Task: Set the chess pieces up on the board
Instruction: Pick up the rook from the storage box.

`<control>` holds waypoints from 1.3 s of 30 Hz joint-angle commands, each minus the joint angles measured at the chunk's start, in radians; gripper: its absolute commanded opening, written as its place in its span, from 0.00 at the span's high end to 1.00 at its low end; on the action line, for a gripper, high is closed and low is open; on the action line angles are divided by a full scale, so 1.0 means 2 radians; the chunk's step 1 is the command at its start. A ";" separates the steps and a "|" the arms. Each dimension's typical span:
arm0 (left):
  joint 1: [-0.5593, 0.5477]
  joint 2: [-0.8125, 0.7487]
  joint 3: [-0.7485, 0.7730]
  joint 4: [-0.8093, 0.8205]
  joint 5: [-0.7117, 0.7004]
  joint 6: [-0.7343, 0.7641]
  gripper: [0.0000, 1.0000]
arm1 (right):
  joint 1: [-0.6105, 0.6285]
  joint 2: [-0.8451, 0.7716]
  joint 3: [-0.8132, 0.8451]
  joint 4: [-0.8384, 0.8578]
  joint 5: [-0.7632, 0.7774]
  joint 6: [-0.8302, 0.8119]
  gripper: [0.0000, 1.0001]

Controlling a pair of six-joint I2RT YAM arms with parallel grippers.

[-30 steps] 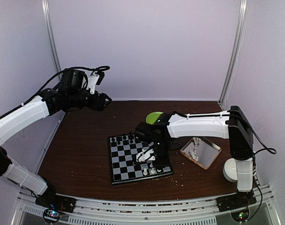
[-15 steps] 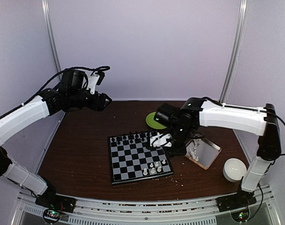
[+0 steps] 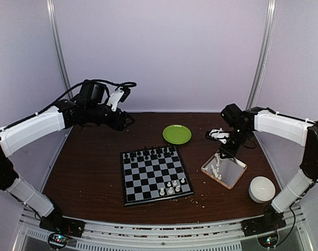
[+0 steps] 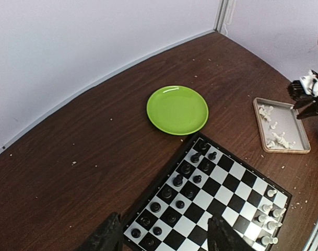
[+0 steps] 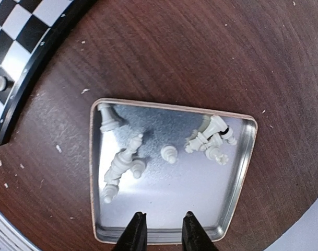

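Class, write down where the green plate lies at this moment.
Top view: the green plate lies just beyond the far right corner of the board, back-left of the tray.

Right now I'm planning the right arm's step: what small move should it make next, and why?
Probably lower the right claw onto the lone white piece near the middle of the tray. The claw hangs empty, narrowly parted, above the tray, and the board holds only a few white pieces near its near right corner.
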 commanded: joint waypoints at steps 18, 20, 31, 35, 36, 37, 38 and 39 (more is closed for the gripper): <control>-0.023 -0.008 0.015 0.007 0.001 0.026 0.43 | -0.046 0.139 0.080 0.043 0.085 0.037 0.73; -0.023 -0.005 0.017 0.006 -0.001 0.027 0.43 | -0.049 0.148 0.083 0.039 0.076 0.037 0.74; -0.023 0.003 0.019 0.002 -0.007 0.028 0.43 | -0.067 0.187 0.079 0.041 0.052 0.037 0.76; -0.023 0.006 0.020 0.002 -0.007 0.030 0.43 | -0.070 0.194 0.081 0.038 0.043 0.037 0.82; -0.023 0.006 0.021 0.001 -0.005 0.029 0.43 | -0.070 0.195 0.082 0.037 0.041 0.037 0.84; -0.023 0.006 0.021 0.002 -0.004 0.030 0.42 | -0.071 0.194 0.082 0.036 0.039 0.038 0.87; -0.023 0.006 0.021 0.002 -0.004 0.030 0.43 | -0.071 0.194 0.082 0.035 0.037 0.038 0.88; -0.023 0.006 0.020 0.002 -0.006 0.030 0.43 | -0.071 0.192 0.082 0.034 0.036 0.038 0.90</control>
